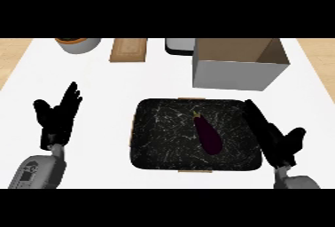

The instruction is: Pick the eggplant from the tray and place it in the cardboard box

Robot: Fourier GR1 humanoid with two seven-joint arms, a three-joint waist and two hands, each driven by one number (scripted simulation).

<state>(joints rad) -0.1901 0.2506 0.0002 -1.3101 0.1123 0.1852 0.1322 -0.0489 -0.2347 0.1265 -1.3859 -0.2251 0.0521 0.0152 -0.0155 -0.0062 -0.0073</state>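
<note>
Eggplant (208,134) on tray (150,133), stem toward cardboard box (235,73); right hand (278,142) & left hand (57,116) fingers straight, open.

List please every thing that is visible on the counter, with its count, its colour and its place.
eggplant: one, dark purple, lying on the tray, right of its middle.
tray: one, black with pale flecks, centre of the counter.
cardboard box: one, open, brown inside and grey outside, behind the tray to the right.
pot: one, grey with orange rim, far left, partly cut off.
wooden board: one, tan, far edge, right of the pot.
dark object: one, black and white, far edge, left of the box; cannot identify.
counter: one, white.
left hand: one, black, open, resting left of the tray.
right hand: one, black, open, at the tray's right edge.
</note>
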